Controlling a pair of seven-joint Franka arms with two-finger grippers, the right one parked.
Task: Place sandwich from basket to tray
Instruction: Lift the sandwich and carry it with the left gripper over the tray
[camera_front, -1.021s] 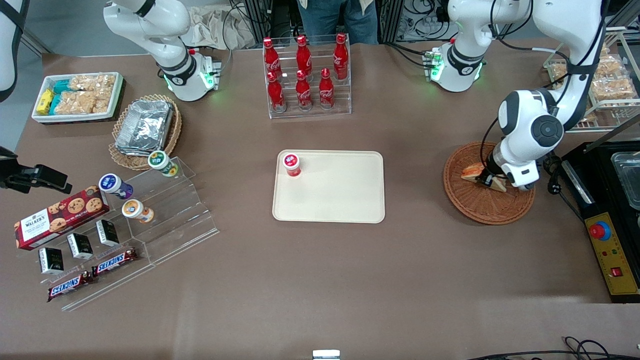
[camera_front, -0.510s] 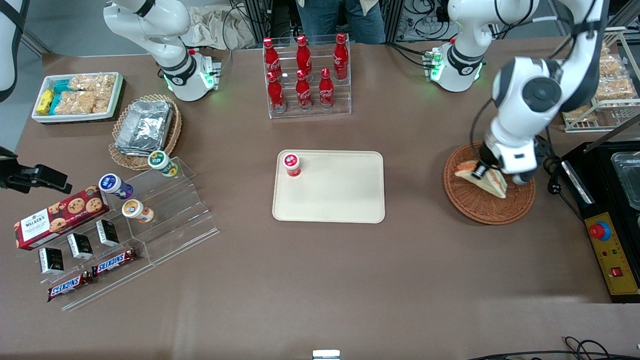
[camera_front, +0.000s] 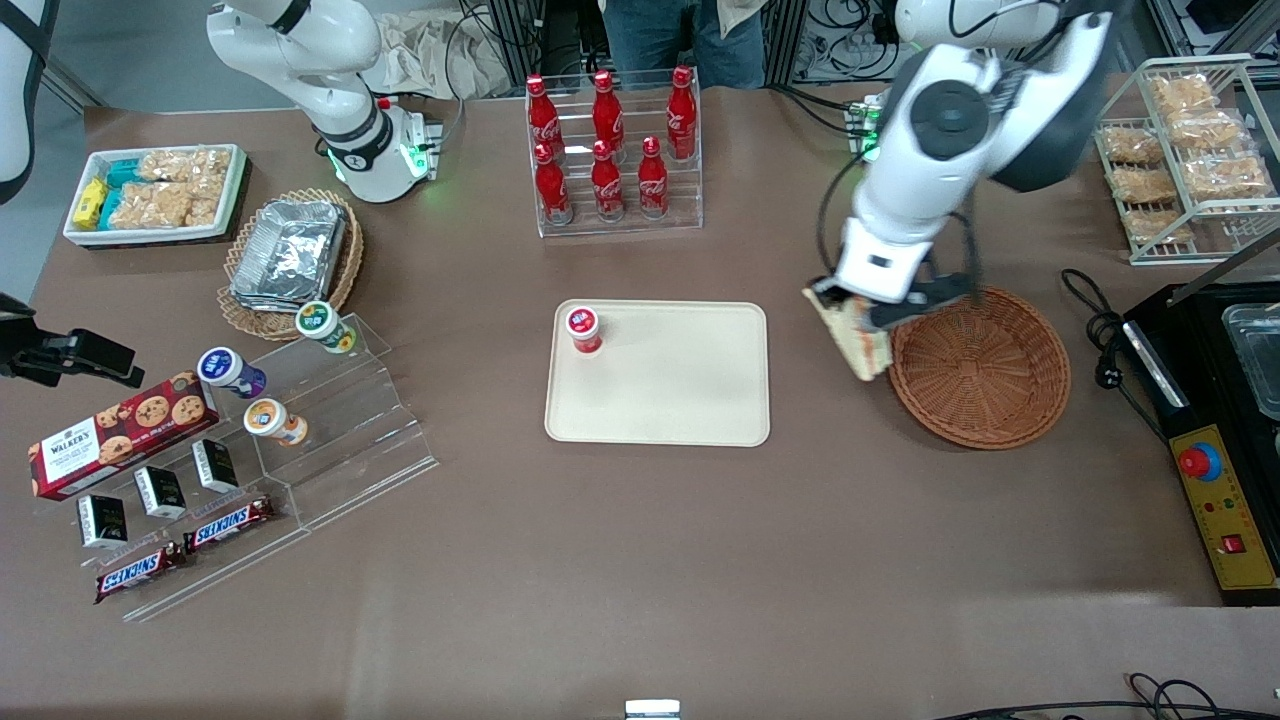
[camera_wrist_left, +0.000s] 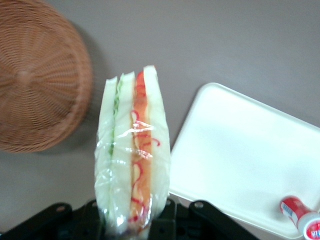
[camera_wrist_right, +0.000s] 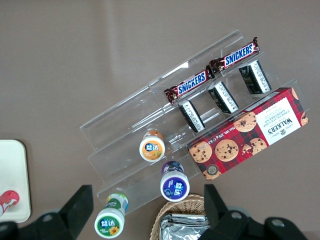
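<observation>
**Sandwich held aloft between basket and tray**

Front view: the left arm's gripper (camera_front: 858, 322) hangs above the table just beside the reddish-brown wicker basket (camera_front: 985, 400), at the rim's nine o'clock. It pinches the wrapped sandwich (camera_front: 853, 335), which is clear of the basket and lies between basket and cream tray (camera_front: 680, 400), not yet over the tray. A red-capped bottle (camera_front: 583, 329) stands on the tray at about ten o'clock of its surface. At the tray's twelve o'clock, farther from the camera, an acrylic rack of red cola bottles (camera_front: 610, 150) stands. Toward the parked arm's end lie a tan basket of foil containers (camera_front: 290, 255) and a Walkers cookie box (camera_front: 115, 432).

Left wrist view: the sandwich (camera_wrist_left: 132, 155) stands edge-on, clamped at its base between the black fingers (camera_wrist_left: 167, 220), white bread with green and orange-red layers under clear film. The basket (camera_wrist_left: 35, 80) shows at the sandwich's ten o'clock, the tray (camera_wrist_left: 240, 155) at its three o'clock, with the red-capped bottle (camera_wrist_left: 300, 215) on it.

Right wrist view: Snickers bars (camera_wrist_right: 212, 75) and the cookie box (camera_wrist_right: 250, 132) sit by a clear stepped stand (camera_wrist_right: 150, 117)
</observation>
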